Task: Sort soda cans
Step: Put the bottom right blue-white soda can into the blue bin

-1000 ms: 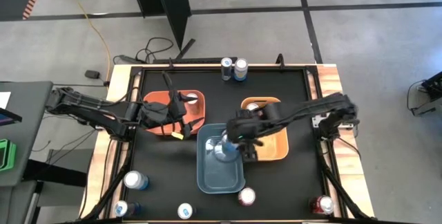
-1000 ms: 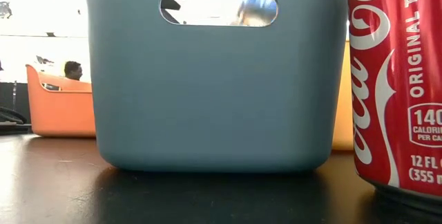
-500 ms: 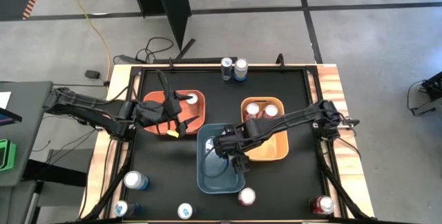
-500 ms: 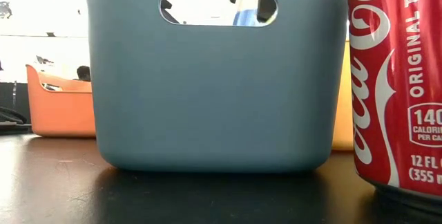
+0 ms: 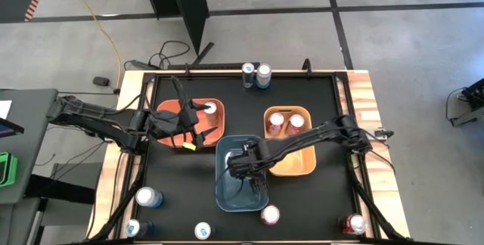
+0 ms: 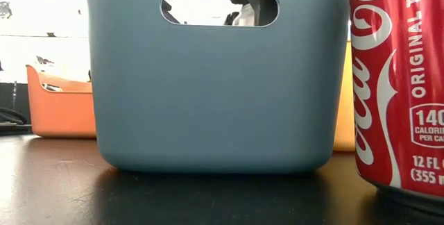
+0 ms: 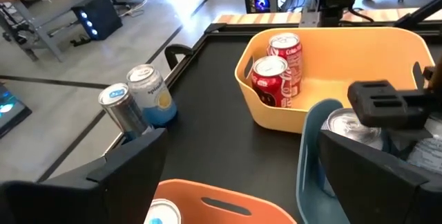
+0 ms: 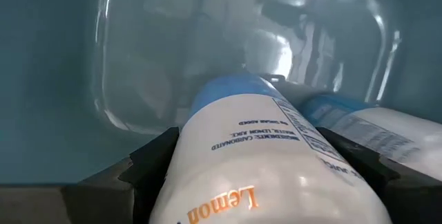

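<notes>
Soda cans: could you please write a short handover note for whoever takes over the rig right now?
Right hand: down in the blue bin, shut on a lemon can; a second can is beside it.
Left hand: open, empty, over the orange bin, which holds one can.
Yellow bin: two red cans.
Left to sort: two cans at the far edge, five cans along the near edge.

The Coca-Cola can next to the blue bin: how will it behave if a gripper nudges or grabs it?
Standing upright on the black table, the Coca-Cola can is tall for its base, so a high nudge would probably tip it. Once down, its round body would likely roll. The glossy wall looks slippery, so grip mid-body.
</notes>
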Robot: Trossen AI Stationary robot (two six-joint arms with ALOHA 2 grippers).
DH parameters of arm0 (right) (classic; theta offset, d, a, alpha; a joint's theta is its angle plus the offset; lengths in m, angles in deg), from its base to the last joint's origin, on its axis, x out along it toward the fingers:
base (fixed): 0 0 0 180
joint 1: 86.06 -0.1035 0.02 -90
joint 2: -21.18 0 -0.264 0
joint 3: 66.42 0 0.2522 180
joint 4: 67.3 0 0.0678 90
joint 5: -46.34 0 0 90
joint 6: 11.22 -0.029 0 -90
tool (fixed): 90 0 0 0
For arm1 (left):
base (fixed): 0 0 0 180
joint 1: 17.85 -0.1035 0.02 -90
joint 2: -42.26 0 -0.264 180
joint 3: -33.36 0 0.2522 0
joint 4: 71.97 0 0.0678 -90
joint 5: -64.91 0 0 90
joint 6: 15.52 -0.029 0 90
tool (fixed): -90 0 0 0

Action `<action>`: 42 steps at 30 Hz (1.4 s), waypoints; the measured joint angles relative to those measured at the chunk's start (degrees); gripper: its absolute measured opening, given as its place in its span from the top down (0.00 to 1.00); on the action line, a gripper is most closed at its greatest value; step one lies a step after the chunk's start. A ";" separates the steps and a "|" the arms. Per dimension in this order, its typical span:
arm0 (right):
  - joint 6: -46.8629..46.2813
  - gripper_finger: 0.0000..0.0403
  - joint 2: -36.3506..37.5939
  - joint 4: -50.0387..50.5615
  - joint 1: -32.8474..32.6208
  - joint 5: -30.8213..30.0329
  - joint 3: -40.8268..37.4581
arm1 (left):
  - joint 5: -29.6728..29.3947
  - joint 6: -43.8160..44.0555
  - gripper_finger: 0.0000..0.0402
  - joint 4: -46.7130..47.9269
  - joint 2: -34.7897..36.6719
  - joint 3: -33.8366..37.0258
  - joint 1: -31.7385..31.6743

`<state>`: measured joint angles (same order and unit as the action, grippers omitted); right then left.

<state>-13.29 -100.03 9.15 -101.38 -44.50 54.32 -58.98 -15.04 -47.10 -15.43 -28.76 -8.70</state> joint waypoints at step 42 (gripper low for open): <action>1.52 0.12 -2.60 9.86 -0.04 -3.90 9.45 | 0.11 0.48 0.09 0.83 0.02 0.00 0.00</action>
<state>-11.76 -102.63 19.00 -101.42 -48.40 63.77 -58.87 -14.56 -46.27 -15.41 -28.76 -8.70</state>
